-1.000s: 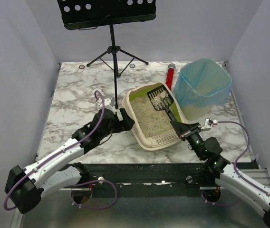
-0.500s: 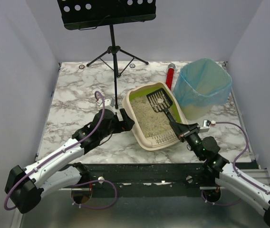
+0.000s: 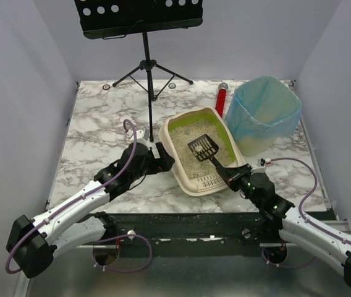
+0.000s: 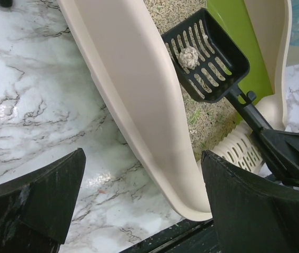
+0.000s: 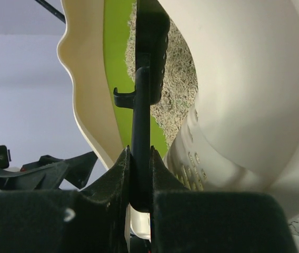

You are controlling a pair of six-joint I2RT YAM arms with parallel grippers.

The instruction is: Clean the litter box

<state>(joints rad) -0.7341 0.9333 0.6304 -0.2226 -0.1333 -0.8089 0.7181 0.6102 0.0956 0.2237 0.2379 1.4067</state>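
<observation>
— Start at the near edge. What is the right gripper (image 3: 232, 176) doing?

— Its jaws are pinched on the handle of a black litter scoop (image 3: 202, 147). The right wrist view shows the thin handle squeezed between the two pads.

— And the left gripper (image 3: 163, 156)?

— Its jaws are spread wide and hold nothing. It sits at the left wall of the litter box (image 3: 165, 139). The left wrist view has one finger over the marble table (image 3: 95, 124) and the other toward the box's near end. I cannot tell whether either finger touches the plastic.

— Where does the box lie?

— Just beyond both grippers, in the middle of the table and turned at an angle. Its slotted grille (image 3: 209, 181) is at the near end, close to the right gripper. Tan granules (image 3: 181, 141) cover the floor inside the lime-green rim.

— Where is the scoop's head?

— Over the granules around the middle of the box, with the handle slanting back to the right gripper. One pale clump (image 4: 190, 55) rests on the slots.

— What lies further back?

— A bin (image 3: 265, 114) lined with a translucent blue bag stands just right of the box's far end. A red cylinder (image 3: 221, 98) lies on the table beside the bin's left side. At the very back stands a black music stand (image 3: 138, 15) on a tripod.
</observation>
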